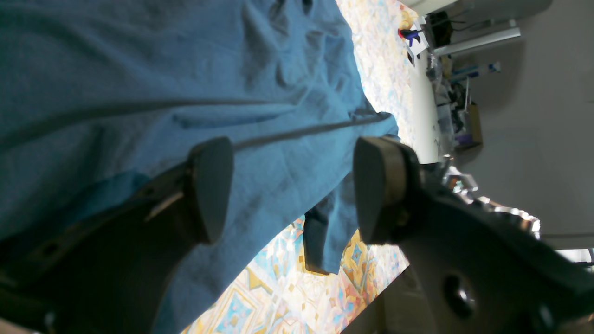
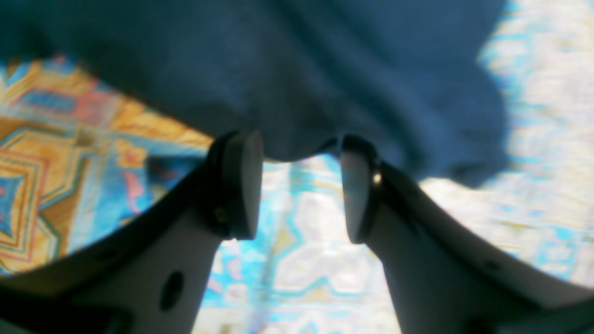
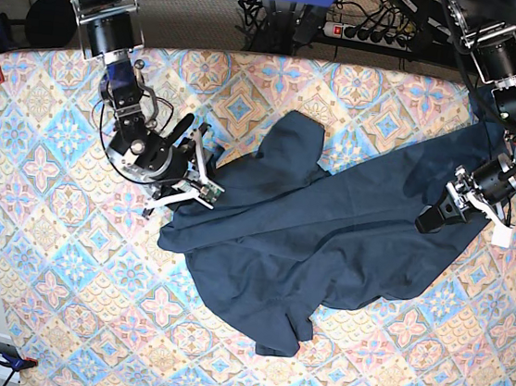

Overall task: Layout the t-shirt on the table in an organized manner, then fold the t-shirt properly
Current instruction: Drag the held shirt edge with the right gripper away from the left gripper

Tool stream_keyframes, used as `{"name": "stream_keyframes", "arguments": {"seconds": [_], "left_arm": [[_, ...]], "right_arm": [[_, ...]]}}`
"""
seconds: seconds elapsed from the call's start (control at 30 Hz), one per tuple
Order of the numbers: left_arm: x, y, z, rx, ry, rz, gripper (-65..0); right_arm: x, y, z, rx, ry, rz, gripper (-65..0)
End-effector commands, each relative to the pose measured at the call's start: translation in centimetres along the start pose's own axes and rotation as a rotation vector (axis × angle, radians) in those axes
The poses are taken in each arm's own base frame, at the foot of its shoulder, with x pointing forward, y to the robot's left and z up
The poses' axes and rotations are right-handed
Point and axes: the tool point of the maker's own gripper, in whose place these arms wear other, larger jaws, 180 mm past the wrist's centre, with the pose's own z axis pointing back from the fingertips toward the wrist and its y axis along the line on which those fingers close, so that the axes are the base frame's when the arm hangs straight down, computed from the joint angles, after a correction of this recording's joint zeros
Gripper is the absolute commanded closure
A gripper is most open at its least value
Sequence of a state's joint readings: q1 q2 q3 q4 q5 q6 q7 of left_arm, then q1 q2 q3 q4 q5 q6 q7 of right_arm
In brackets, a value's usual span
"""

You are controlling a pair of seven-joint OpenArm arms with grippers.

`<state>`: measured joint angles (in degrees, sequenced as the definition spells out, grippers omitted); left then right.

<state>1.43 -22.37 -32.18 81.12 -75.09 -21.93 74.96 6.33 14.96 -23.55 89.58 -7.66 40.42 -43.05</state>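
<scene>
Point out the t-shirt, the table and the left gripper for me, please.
t-shirt (image 3: 327,238), base view, middle of the crumpled body.
table (image 3: 37,252), base view, bare patterned cloth beside the shirt.
left gripper (image 3: 430,218), base view, between its open jaws at the shirt's edge.

Your base view looks straight down on the whole counter (image 3: 37,252). Each wrist view peers close past its own claw at the t-shirt (image 3: 328,229), which all three views share.

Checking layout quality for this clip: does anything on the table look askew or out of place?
Yes. The t-shirt lies crumpled and diagonal on the table, with folds bunched near the right gripper and one end lying under the left arm.
</scene>
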Motion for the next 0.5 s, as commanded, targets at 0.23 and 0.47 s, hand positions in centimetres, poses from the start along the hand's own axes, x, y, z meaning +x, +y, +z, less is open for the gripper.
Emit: {"name": "stream_keyframes", "arguments": {"seconds": [0.23, 0.47], "left_arm": [[1.7, -1.0, 0.4, -0.027, -0.041, -0.032, -39.7], [1.7, -1.0, 0.4, -0.027, -0.039, -0.032, -39.7]], "right_arm": [[0.6, 4.8, -2.6, 0.137, 0.013, 0.067, -26.0], [7.7, 7.6, -3.7, 0.194, -0.108, 0.133, -25.9]]}}
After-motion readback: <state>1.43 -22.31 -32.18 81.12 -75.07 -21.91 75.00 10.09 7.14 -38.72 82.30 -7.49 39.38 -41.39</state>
